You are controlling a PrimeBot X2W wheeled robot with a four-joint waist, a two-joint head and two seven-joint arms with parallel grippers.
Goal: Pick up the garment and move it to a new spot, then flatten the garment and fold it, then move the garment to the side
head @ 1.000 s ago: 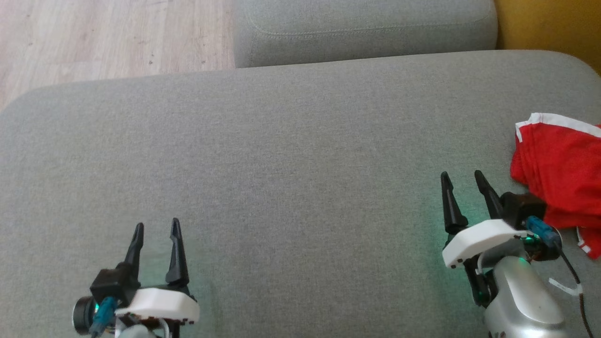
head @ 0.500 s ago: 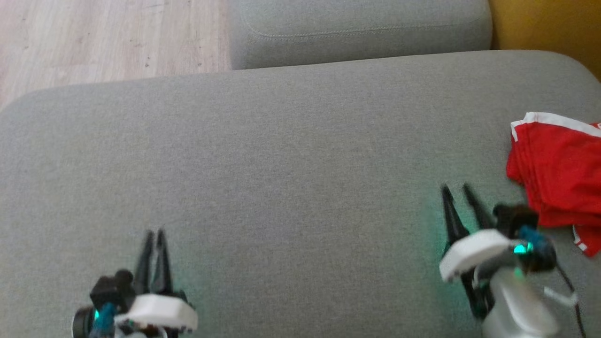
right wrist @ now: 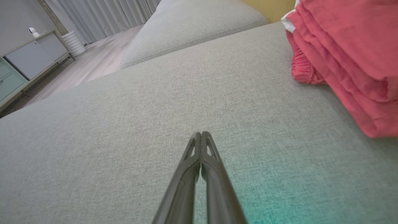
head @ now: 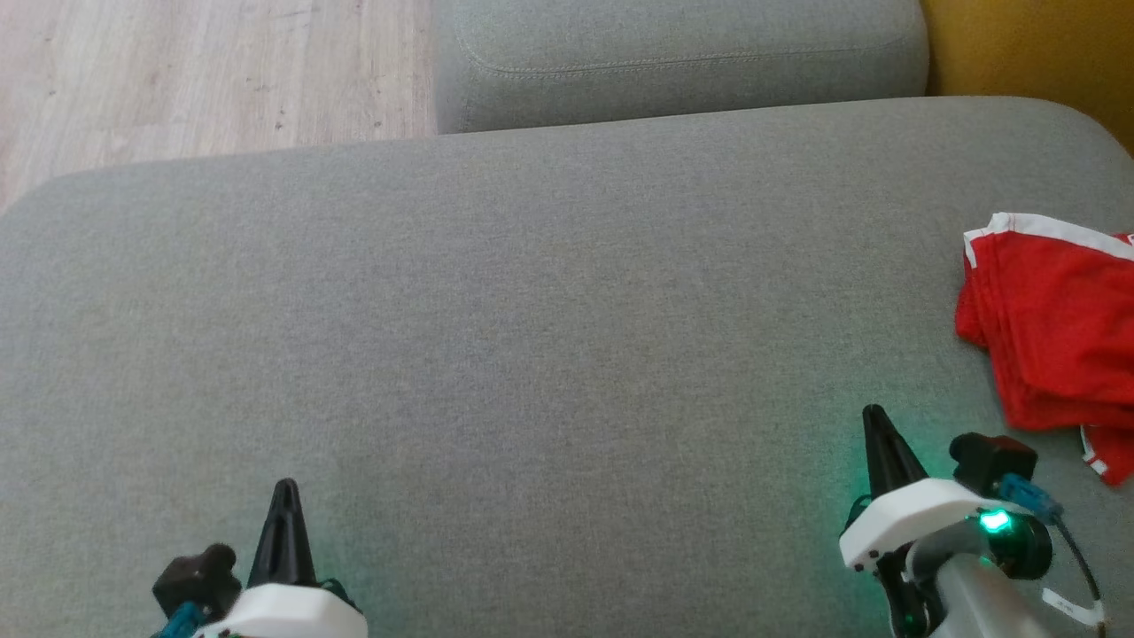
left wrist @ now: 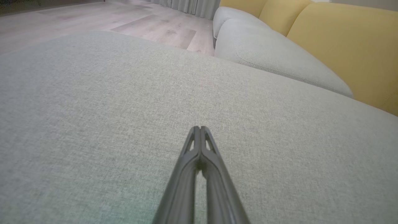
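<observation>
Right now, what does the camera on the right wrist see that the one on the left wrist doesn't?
Particular to the right wrist view: the red garment, lying in layers at its right edge, a pale cabinet far left, and the right gripper, shut and empty. Particular to the left wrist view: the left gripper, shut and empty, and a wide stretch of yellow backrest. Both share the grey seat, the neighbouring grey cushion, the wooden floor and the curtains.

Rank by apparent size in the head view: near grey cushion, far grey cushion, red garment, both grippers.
1. near grey cushion
2. far grey cushion
3. red garment, cropped
4. left gripper and right gripper: cropped, too alike to rank
</observation>
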